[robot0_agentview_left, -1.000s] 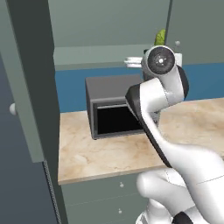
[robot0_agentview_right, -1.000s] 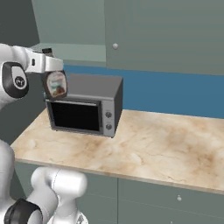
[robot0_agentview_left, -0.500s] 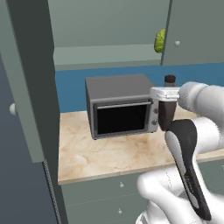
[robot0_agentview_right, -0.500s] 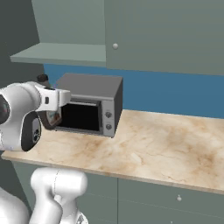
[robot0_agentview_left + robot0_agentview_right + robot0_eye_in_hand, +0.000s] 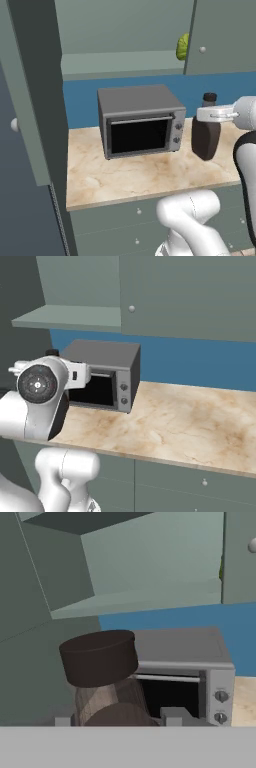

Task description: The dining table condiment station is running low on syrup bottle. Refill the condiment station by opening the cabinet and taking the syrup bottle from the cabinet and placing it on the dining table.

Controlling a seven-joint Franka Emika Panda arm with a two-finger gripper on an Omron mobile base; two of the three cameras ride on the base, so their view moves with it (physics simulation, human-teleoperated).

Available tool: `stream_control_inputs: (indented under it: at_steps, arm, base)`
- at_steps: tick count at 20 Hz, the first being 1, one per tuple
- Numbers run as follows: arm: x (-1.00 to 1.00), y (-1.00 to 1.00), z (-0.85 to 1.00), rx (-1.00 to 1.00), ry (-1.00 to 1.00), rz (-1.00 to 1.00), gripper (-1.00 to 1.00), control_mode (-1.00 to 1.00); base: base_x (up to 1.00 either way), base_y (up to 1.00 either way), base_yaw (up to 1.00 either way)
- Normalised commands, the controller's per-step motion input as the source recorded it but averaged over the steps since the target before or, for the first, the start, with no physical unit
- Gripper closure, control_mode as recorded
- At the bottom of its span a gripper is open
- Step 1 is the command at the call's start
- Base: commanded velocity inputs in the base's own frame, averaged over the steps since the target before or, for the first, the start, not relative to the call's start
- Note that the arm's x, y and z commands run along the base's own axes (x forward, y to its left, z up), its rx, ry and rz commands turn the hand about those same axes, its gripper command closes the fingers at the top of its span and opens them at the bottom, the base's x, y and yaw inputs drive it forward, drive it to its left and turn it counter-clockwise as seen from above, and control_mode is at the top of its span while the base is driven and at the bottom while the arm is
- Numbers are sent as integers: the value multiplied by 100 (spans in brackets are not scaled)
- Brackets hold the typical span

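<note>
No readable text anywhere; the microwave's (image 5: 141, 126) blurred knobs seem unmarked.

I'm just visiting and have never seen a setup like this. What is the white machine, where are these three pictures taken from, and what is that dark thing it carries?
It is a white robot arm in a computer-drawn kitchen. Two pictures come from cameras riding on its base, behind the arm to its left and right; the third comes from a camera on its hand, looking along the claw.

The claw is shut on the neck of the syrup bottle, a dark brown bottle with a dark cap, held upright above the marble counter. In the hand view the cap looms large because the camera sits so close.

On the counter stands a grey toaster oven with two knobs. Above it the cabinet stands open, its shelf showing, with something green at the shelf's right end, half hidden by the neighbouring shut door.
</note>
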Motion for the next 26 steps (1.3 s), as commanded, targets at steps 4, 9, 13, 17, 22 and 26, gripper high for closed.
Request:
stream_control_inputs:
  at_steps: [4, 9, 13, 17, 22, 26]
  arm:
    - [0, 0, 0, 0, 0, 0, 100, -100]
    - [0, 0, 0, 0, 0, 0, 100, -100]
    - [0, 0, 0, 0, 0, 0, 100, 100]
    - [0, 0, 0, 0, 0, 0, 100, 100]
    - [0, 0, 0, 0, 0, 0, 100, 100]
    - [0, 0, 0, 0, 0, 0, 100, 100]
  base:
    - [0, 0, 0]
    - [0, 0, 0]
    - [1, 0, 0]
    - [-13, 0, 0]
    - [-31, 0, 0]
    - [-63, 0, 0]
